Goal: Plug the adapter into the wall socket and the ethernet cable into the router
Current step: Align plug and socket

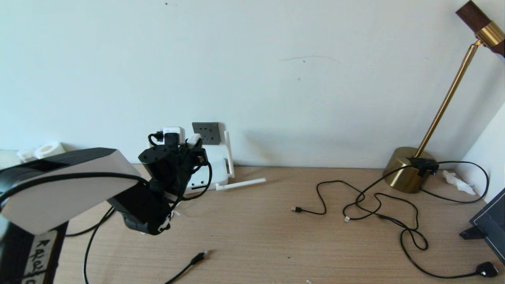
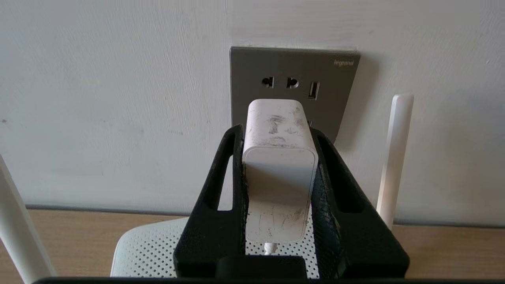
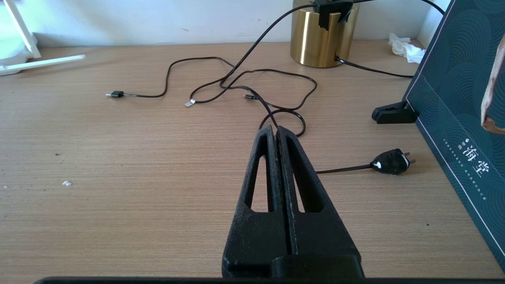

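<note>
The adapter (image 2: 280, 157) is clamped between the fingers of the left gripper (image 2: 276, 134), its front end at the lower part of the wall socket (image 2: 294, 71); whether the pins are seated cannot be told. A tilted push could probably jam them against the plate. Just below the gripper lies the router (image 2: 150, 248), one antenna (image 2: 394, 157) upright beside it. The ethernet cable (image 1: 197, 258) is left in front of it on the desk (image 1: 276, 236). The right gripper (image 3: 276, 132) is held closed and empty above loose cables.
</note>
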`<state>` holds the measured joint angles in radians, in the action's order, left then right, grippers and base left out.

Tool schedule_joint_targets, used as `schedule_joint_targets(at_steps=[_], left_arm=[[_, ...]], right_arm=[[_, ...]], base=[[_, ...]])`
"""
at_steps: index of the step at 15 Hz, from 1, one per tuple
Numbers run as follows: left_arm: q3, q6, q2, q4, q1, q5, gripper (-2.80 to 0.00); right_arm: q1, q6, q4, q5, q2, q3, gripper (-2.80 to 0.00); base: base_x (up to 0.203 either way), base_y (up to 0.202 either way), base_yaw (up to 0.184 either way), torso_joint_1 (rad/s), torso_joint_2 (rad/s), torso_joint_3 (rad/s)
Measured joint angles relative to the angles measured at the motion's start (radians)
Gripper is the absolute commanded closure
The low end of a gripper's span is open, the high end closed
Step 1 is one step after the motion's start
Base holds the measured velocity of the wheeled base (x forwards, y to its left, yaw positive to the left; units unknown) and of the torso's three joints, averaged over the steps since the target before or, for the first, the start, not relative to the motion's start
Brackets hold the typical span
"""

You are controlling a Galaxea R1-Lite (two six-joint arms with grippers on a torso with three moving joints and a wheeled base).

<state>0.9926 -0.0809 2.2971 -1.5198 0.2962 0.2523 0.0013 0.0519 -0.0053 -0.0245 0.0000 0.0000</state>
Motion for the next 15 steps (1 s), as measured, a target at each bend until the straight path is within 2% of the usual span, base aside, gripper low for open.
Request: schedule_joint_targets(at_steps=[11,15], left_arm=[[-0.001,0.0,0.035,-0.002,0.009,-0.002,0.0],[0.032,-0.001,0.038,-0.002,0.009,-0.003,0.0]], right_arm=[[0.0,0.0,0.0,0.0,0.0,0.0,0.0],[0.0,0.0,0.0,0.0,0.0,0.0,0.0]], base=[[0.0,0.0,0.0,0.0,0.0,0.0],[0.0,0.0,0.0,0.0,0.0,0.0]])
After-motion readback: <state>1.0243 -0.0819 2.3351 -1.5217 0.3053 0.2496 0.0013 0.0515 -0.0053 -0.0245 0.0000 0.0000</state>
